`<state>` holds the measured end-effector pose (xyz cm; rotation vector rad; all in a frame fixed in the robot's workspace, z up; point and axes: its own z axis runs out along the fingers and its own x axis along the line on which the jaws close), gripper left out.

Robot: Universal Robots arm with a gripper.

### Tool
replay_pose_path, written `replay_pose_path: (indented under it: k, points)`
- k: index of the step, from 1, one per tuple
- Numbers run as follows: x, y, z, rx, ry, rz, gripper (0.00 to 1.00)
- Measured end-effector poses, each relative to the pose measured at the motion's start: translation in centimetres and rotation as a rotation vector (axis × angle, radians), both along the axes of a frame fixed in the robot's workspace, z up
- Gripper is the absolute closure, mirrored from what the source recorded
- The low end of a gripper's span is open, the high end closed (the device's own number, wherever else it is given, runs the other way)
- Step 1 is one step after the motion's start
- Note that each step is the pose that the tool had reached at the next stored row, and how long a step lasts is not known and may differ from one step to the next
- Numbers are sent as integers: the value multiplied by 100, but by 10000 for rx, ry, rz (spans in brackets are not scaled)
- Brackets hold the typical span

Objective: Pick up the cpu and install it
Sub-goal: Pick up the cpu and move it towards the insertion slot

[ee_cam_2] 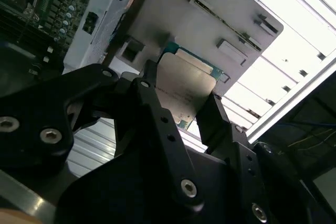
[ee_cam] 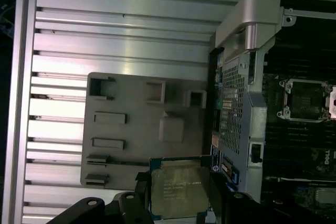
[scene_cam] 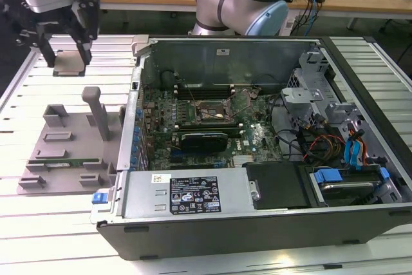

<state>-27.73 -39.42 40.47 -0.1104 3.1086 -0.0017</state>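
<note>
Holding one cpu [ee_cam: 178, 193] in gripper [scene_cam: 65, 60]

The cpu [ee_cam: 179, 192] has a dull silver metal top; the gripper [scene_cam: 65, 57] is matt black. At nine o'clock of the bare steel case [scene_cam: 257, 62], the tray [scene_cam: 64, 152] is matt grey plastic.

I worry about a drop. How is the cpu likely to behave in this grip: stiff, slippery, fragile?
Probably stiff: the cpu sits flat in the gripper with no sag. Its smooth metal top looks slippery, and it seems clamped by its edges only, so it might slide. Thin, so likely light.
</note>
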Motion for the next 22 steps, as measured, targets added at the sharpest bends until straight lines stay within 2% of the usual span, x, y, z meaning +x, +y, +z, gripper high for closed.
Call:
replay_pose_path:
  k: [1,8,10,15,16,22]
  points:
    - [29,0,0,0,1,1,46]
    - [513,0,-4,0,10,0,46]
    - [586,0,-4,0,9,-1,46]
    - [882,0,-13,-1,12,0,46]
    - [974,1,-15,-1,12,-1,46]
    - [1238,1,-15,-1,14,0,46]
